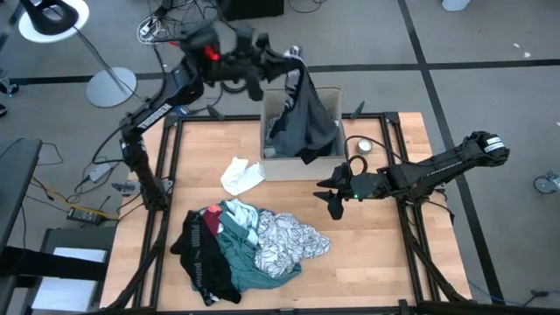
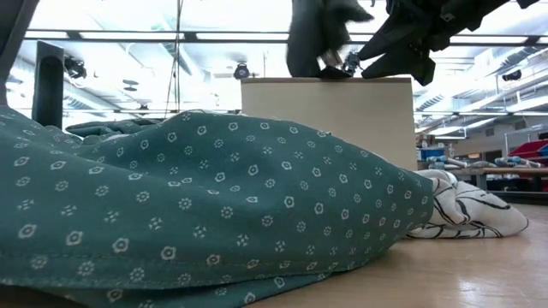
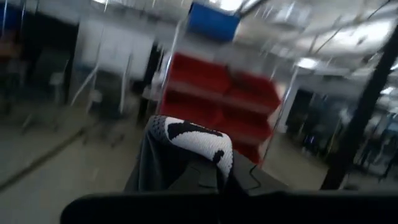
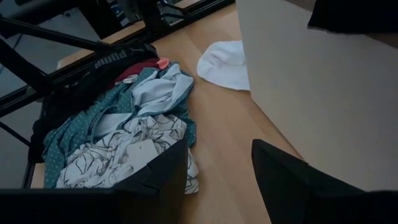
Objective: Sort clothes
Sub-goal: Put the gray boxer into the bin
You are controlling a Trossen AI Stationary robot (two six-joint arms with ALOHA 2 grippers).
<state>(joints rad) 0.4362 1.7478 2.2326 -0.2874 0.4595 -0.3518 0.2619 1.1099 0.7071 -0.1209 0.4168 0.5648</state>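
Left gripper (image 1: 293, 59) is clamped tight on a dark grey garment (image 1: 302, 122), dangling it over the cardboard box (image 1: 337, 166) at the table's far edge. Right gripper (image 1: 334, 194) hangs low with fingers spread, empty, near the box's front. The pile of clothes (image 1: 249, 245) sits mid-table, a white piece (image 1: 241, 175) lying apart, just beside the box.

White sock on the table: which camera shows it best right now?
The high view: the white sock lies whole and alone beside the box. The right wrist view shows it partly cut off by the box. The low and left wrist views do not show it.
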